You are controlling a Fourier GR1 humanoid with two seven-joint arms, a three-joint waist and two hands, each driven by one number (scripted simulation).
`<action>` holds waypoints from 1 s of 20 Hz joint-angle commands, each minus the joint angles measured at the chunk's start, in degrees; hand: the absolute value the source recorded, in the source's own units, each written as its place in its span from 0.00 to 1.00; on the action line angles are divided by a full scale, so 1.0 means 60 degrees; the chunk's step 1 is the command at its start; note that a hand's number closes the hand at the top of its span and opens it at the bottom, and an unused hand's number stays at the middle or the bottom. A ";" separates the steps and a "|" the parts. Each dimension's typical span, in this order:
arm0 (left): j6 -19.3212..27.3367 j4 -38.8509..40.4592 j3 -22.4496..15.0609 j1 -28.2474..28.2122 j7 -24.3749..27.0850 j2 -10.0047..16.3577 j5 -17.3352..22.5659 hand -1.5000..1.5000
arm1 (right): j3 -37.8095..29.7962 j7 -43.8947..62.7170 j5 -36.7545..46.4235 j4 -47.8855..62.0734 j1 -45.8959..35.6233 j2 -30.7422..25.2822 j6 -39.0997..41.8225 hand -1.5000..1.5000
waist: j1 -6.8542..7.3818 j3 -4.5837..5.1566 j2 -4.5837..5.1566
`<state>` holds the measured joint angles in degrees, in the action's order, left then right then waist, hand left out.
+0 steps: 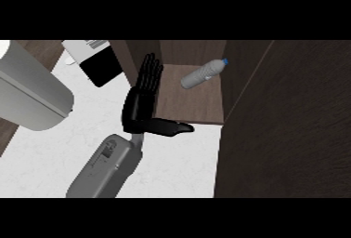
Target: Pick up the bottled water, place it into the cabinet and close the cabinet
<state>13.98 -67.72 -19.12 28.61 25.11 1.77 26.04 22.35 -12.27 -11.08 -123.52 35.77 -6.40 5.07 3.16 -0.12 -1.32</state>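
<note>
White marble tabletop (pixel 41 162) under my view, bottled water (pixel 204 74) lying on its side inside the open cabinet (pixel 197 103), my left hand (pixel 140 100) at its left edge, fingers straight, holding nothing.

**Kitchen corner, quick rundown**

So there's a white marbled surface (pixel 178 172) running between a big pale grey rounded shell (pixel 31 97) on the left and a dark brown wooden cabinet (pixel 288 130) on the right. A flat black rectangular slab (pixel 103 69) lies near the top.
</note>
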 commanded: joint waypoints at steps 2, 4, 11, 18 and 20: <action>0.0246 -0.3373 -0.1058 -0.2792 -0.0718 0.0566 -0.0069 0.00 | -0.0002 -0.0140 0.0388 -0.0082 -0.0050 -0.0416 0.0252 0.00 | -0.0007 0.0011 0.0027; 0.0605 -0.4505 -0.1464 -0.3559 -0.0968 0.0662 -0.0218 0.00 | -0.0402 0.0370 -0.0002 -0.0455 -0.0410 -0.0900 0.0612 0.00 | -0.0106 0.0013 0.0095; 0.0834 -0.7844 -0.1513 -0.5989 -0.1224 0.2127 -0.0333 0.00 | 0.1332 0.0489 0.1630 -0.0350 -0.0123 -0.1827 0.1436 1.00 | -0.0193 0.0019 0.0104; 0.0156 -0.9949 -0.0493 -0.8603 -0.0465 0.3511 0.0151 0.00 | 0.2801 0.1218 0.2421 -0.1660 -0.0207 -0.2017 0.1553 1.00 | -0.0239 0.0036 0.0107; -0.0021 -0.9970 -0.0409 -0.9010 -0.0334 0.3464 0.0350 0.00 | 0.3259 0.1662 0.2797 -0.1622 -0.0818 -0.1709 0.1498 1.00 | -0.0220 0.0040 0.0148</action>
<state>15.79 -123.23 -23.55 -18.80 21.21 20.08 26.62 31.56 -4.82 2.01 -130.65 32.99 -18.85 12.96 1.81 -0.10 -0.08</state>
